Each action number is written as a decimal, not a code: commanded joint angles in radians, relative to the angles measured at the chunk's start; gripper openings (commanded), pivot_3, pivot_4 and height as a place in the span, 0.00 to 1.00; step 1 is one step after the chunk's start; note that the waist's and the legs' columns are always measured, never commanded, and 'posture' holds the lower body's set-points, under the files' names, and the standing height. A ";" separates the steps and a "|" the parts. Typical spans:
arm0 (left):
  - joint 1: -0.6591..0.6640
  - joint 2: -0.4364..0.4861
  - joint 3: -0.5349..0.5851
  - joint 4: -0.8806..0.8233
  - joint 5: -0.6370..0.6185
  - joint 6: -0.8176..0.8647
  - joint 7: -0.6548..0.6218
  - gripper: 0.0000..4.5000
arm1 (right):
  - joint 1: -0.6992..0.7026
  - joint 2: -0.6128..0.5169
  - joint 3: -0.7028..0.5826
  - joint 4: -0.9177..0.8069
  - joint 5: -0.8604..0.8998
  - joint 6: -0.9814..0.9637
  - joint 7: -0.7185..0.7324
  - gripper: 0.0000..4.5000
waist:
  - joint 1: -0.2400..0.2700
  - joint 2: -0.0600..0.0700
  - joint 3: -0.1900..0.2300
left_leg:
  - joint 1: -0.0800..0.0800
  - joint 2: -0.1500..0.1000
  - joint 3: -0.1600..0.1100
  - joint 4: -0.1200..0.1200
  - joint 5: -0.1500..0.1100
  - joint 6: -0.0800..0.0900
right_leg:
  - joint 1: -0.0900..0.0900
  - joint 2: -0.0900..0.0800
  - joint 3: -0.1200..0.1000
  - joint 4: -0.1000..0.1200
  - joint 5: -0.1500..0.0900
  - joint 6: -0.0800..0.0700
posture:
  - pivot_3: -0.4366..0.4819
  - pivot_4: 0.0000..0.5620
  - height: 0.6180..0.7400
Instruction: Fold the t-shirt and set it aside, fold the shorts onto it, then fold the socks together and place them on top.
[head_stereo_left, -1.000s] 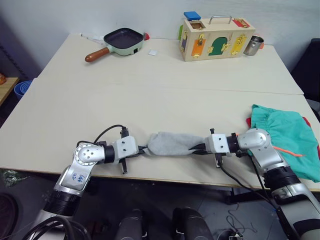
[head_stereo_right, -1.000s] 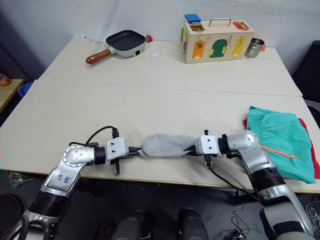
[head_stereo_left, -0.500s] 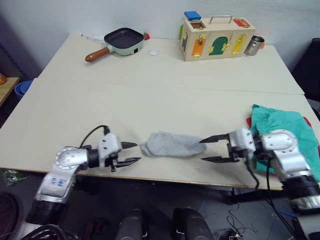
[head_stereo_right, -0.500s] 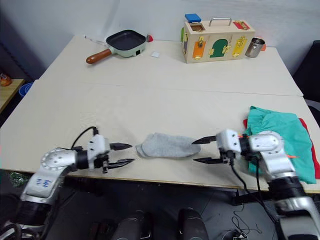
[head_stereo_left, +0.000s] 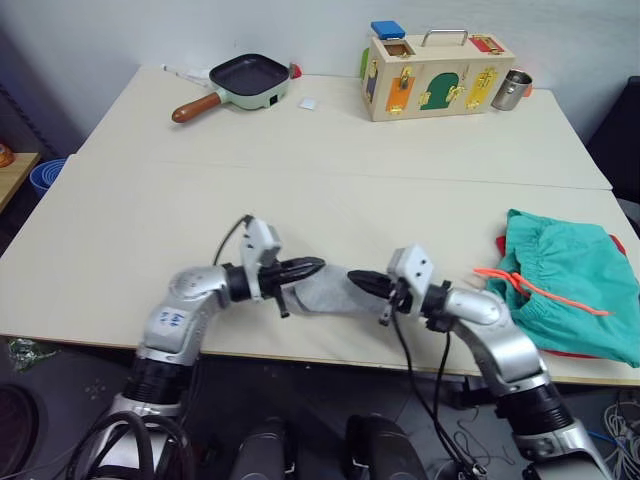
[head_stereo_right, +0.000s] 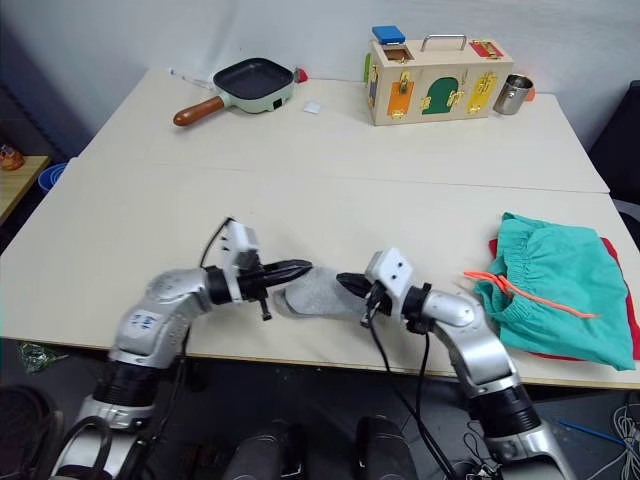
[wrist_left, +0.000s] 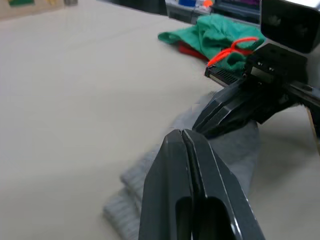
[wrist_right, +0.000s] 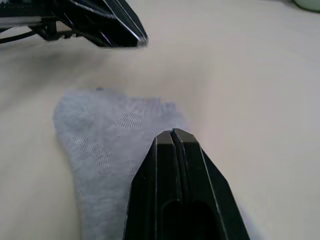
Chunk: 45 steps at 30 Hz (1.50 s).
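Lying flat near the front edge of the counter (head_stereo_left: 150, 200), the socks (head_stereo_left: 325, 290) sat between the two tools as a soft, light grey knit bundle, likely to bunch and slide rather than resist. The left tool (head_stereo_left: 305, 268) hung over one end with its fingers pressed together, holding nothing; the right tool (head_stereo_left: 362, 282) hung over the other end, likewise pressed together and empty. A pinch through both layers at one end looked the safest hold. Well apart to the right, the shorts (head_stereo_left: 570, 290) lay on the t-shirt (head_stereo_left: 503, 244).
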 joint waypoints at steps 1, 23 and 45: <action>0.003 -0.035 -0.064 0.028 0.072 -0.012 0.055 0.00 | 0.017 0.031 -0.009 -0.010 -0.065 -0.023 -0.098 0.00 | -0.001 0.000 0.000 | 0.000 0.000 0.000 0.000 0.000 0.000 | 0.000 0.000 0.000 0.000 0.000 0.000 | 0.48 0.27 1.00; 0.091 -0.040 -0.021 0.016 0.085 -0.186 0.055 0.00 | 0.037 -0.059 -0.342 0.082 0.331 -0.040 0.061 0.08 | -0.010 0.001 -0.002 | 0.020 0.001 0.001 -0.015 0.001 -0.004 | 0.014 -0.001 0.003 -0.008 -0.002 -0.003 | 0.48 0.27 1.00; -0.085 -0.062 -0.083 0.321 0.163 -0.390 -0.127 0.00 | 0.076 -0.008 -0.369 -0.208 0.833 0.957 -0.446 0.91 | -0.004 0.002 -0.002 | 0.016 0.001 -0.001 -0.017 -0.001 -0.001 | 0.013 -0.001 0.001 -0.013 -0.001 -0.003 | 0.48 0.27 1.00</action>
